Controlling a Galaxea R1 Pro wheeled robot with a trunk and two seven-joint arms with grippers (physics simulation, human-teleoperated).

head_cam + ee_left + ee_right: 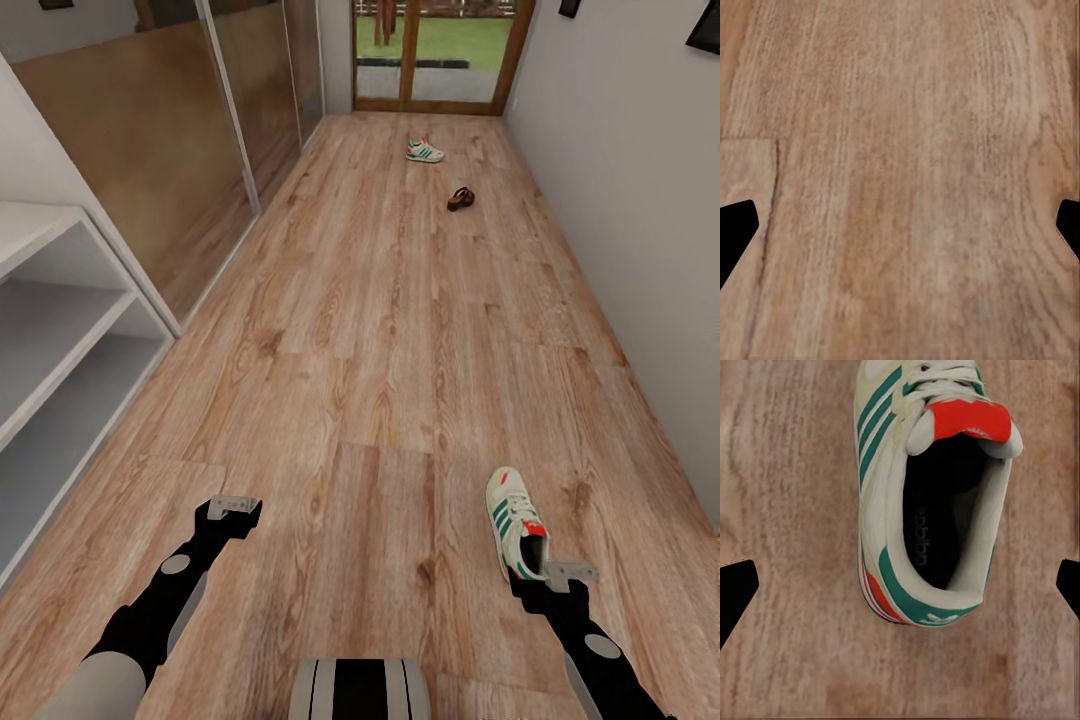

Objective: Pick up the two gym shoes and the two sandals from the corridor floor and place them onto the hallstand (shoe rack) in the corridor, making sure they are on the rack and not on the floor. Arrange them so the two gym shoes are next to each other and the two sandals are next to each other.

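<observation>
Near white low-top sneaker [516,521]: green stripes, red tongue, teal-red heel. Far dark reddish-brown leather sandal [460,199]. Light brown wood-grain plank floor [380,330].

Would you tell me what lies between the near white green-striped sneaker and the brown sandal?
Bare wood-grain floor in the head view, between sneaker and sandal.
</observation>
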